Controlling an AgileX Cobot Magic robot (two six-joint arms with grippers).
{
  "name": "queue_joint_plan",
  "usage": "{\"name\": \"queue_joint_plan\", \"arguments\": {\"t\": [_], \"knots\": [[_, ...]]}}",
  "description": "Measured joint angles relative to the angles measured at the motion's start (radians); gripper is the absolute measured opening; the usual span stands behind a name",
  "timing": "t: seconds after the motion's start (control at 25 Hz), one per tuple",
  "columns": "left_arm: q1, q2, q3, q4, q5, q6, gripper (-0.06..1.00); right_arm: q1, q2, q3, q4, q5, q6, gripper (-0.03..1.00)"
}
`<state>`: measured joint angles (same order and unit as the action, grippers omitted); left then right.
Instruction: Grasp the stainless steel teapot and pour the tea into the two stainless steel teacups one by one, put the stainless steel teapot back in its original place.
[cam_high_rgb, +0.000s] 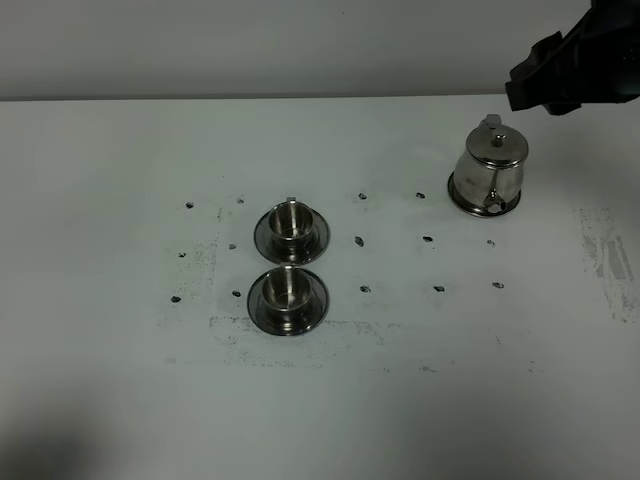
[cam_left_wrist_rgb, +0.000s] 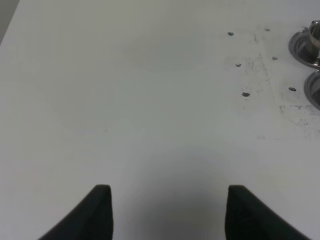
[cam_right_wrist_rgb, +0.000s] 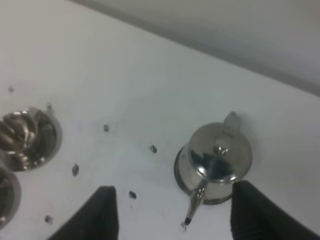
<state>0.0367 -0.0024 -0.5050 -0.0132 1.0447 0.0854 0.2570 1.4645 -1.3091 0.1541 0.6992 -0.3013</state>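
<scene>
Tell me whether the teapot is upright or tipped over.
Upright. The stainless steel teapot sits flat on its round disc, with the lid knob on top.

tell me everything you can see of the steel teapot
The stainless steel teapot is shiny, squat and bell-shaped, with a knobbed lid, thin curved spout and a loop handle opposite it. It stands upright, lid on, on a flat round steel disc at the far right in the high view, spout pointing toward the camera. Only the disc touches it; the open right gripper is clear of it.
</scene>
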Motion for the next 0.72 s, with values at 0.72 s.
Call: {"name": "queue_joint_plan", "arguments": {"t": [0.72], "knots": [[0.000, 0.000, 0.000, 0.000, -0.001, 0.000, 0.49, 0.002, 0.421, -0.423, -0.148, 0.081, 0.043, 0.49]]}}
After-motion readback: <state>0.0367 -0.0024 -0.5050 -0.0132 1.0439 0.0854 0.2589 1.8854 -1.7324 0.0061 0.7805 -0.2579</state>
